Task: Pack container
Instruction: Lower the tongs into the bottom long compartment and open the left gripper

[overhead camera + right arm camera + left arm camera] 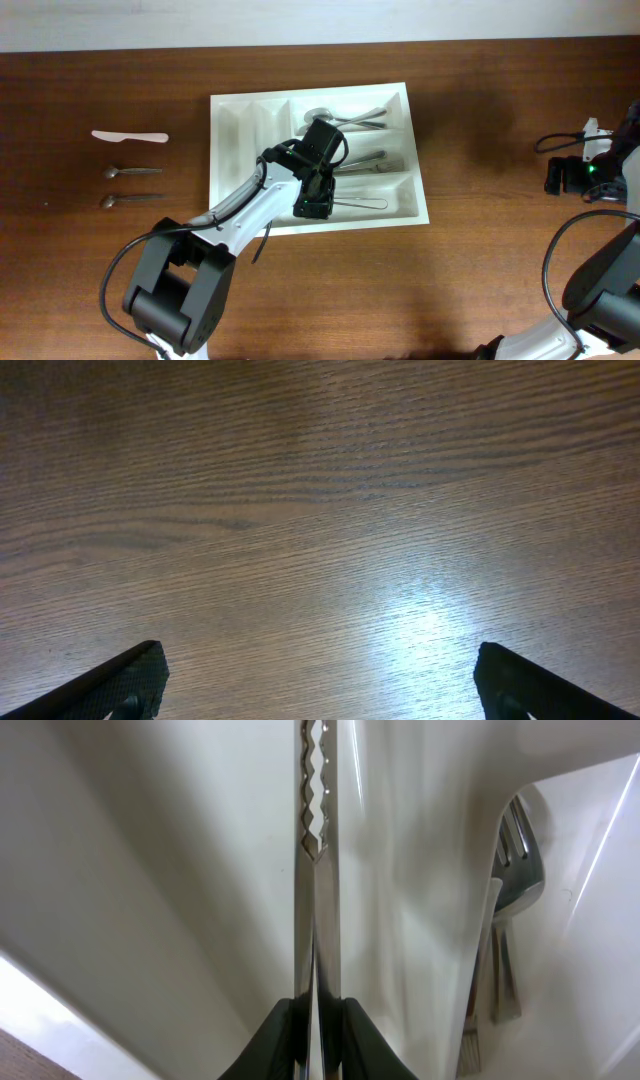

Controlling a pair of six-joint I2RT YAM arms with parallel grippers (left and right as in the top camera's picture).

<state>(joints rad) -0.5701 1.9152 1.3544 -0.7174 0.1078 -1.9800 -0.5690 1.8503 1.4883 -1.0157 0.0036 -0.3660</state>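
The white container (228,112) lies in the middle of the table. My left gripper (312,205) reaches down into its nearest long compartment. In the left wrist view the gripper (320,1038) is shut on a pair of serrated metal tongs (320,870), whose arms run straight ahead over the white floor of the container (150,870). The tongs lie along that compartment in the overhead view. My right gripper (568,176) rests far off at the right table edge. It stands wide open (320,665) over bare wood with nothing between its fingers.
Forks (368,160) fill the middle long compartment, also seen as forks (510,920) past the divider. Spoons (348,117) lie in the far one. Left of the container lie a white plastic knife (130,136) and two metal spoons (133,171) (130,200).
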